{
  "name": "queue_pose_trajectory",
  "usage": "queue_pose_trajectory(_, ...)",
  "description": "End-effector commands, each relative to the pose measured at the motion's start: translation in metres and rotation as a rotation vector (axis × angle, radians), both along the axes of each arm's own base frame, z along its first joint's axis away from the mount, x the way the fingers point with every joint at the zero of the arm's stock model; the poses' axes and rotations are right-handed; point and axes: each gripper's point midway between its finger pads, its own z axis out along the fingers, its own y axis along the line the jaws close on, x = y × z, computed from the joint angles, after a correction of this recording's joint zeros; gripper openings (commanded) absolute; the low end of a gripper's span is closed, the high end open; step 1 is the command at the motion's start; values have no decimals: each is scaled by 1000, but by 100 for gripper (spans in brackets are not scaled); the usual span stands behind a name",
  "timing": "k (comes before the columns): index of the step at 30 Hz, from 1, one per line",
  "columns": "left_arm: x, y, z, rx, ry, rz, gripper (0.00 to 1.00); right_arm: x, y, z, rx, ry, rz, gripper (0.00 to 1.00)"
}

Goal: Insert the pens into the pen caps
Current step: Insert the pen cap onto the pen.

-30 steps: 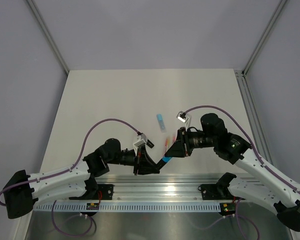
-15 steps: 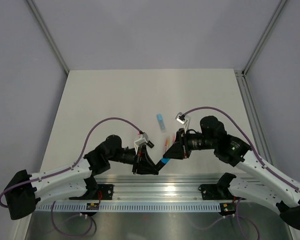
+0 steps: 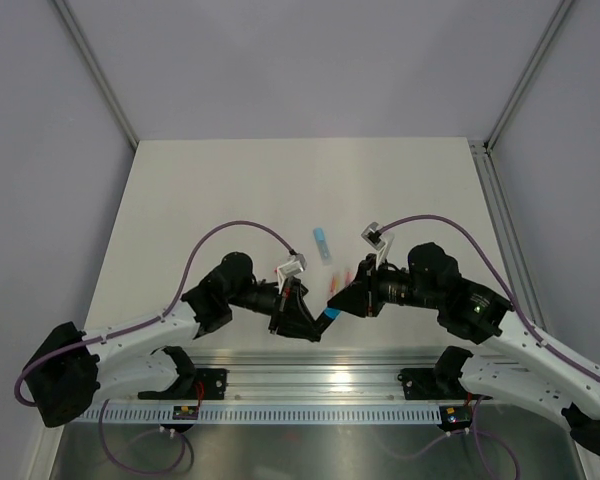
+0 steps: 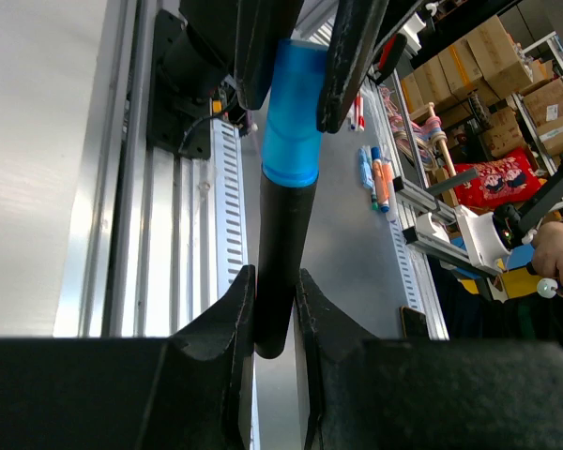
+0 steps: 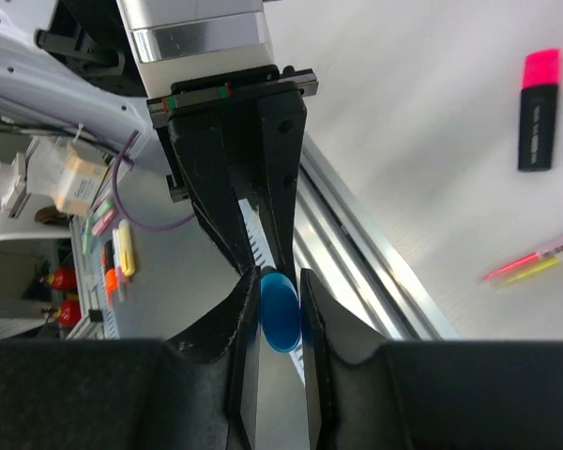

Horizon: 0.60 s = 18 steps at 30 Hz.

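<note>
Left fingers (image 4: 227,349): narrow, clamped on black pen (image 4: 283,253).
Right fingers (image 5: 247,361): narrow, pinching blue cap (image 4: 294,117).
Change: both arms have swung; pen and cap stay joined, over worktop (image 3: 230,200) near its front edge.
Meaning: this pen looks capped.

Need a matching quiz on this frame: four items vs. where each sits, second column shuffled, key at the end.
Items:
1. blue cap
2. black pen
3. pink-topped marker
4. thin sticks

Places:
A. lying side by side on the table
B. gripped by the left end effector
C. lying on the table, apart from the sticks
D. gripped by the right end effector

Pairs: 1-D, 2-B, 3-C, 4-A
</note>
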Motion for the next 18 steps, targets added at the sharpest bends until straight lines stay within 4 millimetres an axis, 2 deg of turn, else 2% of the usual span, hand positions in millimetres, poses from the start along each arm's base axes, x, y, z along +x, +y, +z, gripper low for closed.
queue_pose_trajectory(1, 75, -19, 127, -375, -290, 272, 0, -43, -4, -47, -128, 143, 135, 0)
queue_pose_trajectory(6, 105, -21, 130, -373, -303, 339, 0, -28, -3, -73, -185, 145, 61, 0)
queue_pose_trajectory(11, 126, -24, 136, -367, -319, 362, 0, -11, 3, -88, -201, 114, 2, 0)
queue_pose_trajectory(18, 156, -19, 146, -378, -329, 404, 0, -9, 2, -100, -165, 113, -26, 0)
